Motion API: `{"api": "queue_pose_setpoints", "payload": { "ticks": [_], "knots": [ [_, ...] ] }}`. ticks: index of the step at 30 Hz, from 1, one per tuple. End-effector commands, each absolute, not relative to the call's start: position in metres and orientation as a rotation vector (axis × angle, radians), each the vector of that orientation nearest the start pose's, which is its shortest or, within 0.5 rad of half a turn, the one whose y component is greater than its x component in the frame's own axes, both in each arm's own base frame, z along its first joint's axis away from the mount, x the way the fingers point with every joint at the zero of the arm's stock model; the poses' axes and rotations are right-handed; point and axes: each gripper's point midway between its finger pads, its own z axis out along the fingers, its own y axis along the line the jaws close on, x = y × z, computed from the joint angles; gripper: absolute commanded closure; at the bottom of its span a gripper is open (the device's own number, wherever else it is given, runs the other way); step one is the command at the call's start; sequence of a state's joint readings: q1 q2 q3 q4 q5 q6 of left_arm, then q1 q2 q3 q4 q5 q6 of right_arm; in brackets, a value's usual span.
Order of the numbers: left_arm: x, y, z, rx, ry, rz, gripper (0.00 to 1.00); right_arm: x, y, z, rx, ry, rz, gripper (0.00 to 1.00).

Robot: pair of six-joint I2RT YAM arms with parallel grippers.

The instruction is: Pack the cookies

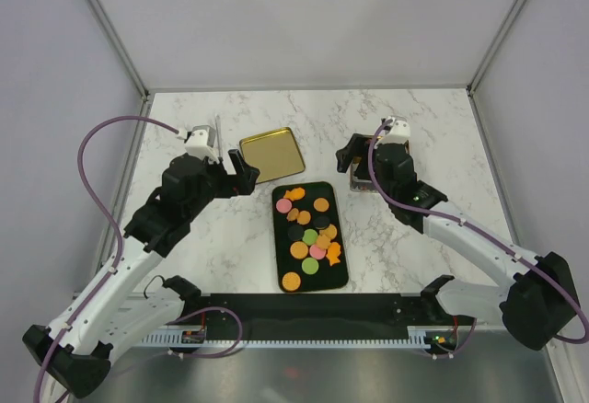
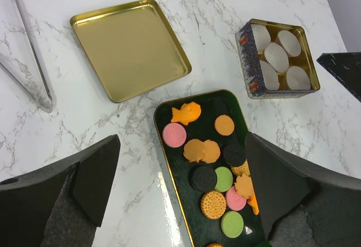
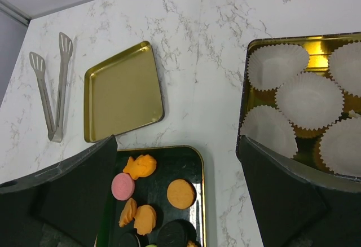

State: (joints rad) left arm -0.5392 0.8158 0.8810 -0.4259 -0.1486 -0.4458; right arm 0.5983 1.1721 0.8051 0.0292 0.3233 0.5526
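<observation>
Two claws, both released, jaws wide, nothing gripped. Left claw (image 1: 243, 171) at centre-left of top view, off the upper-left corner of black tray (image 1: 329, 277), just below gold lid (image 1: 272, 154). Right claw (image 1: 352, 166) at centre-right, hanging over square tin (image 2: 248, 61); height above it hard to judge. Tin lined with white paper cups (image 2: 276, 55).

Cookies (image 1: 310, 228) all on the black tray, centre of top view, between and slightly below the claws: orange, pink, green and dark brown rounds, plus a few orange shaped pieces. Mostly bunched from top to mid tray, one orange round alone near bottom-left corner.

Gold lid flat on marble surface (image 1: 405, 109), up-left of tray, narrow gap between. Tin just right of tray's upper end. Metal tongs (image 3: 61, 83) flat on surface, upper left of right wrist view, left of lid, not touching it.
</observation>
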Motion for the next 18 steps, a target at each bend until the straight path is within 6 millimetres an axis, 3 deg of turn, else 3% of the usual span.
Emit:
{"api": "queue_pose_setpoints", "payload": {
  "ticks": [1, 10, 13, 18],
  "knots": [
    [0.264, -0.142, 0.261, -0.004, 1.941, -0.478, 0.00, 0.343, 0.189, 0.237, 0.186, 1.843, 0.494, 0.02],
    [0.269, -0.136, 0.249, -0.101, 1.980, -0.439, 0.00, 0.336, 0.207, 0.237, 0.095, 1.889, 0.576, 0.02],
    [0.278, -0.131, 0.231, -0.225, 2.027, -0.397, 0.00, 0.332, 0.214, 0.233, 0.055, 1.906, 0.606, 0.02],
    [0.313, -0.106, 0.191, -0.457, 2.052, -0.191, 0.00, 0.326, 0.224, 0.216, -0.007, 1.975, 0.636, 0.02]
  ]
}}
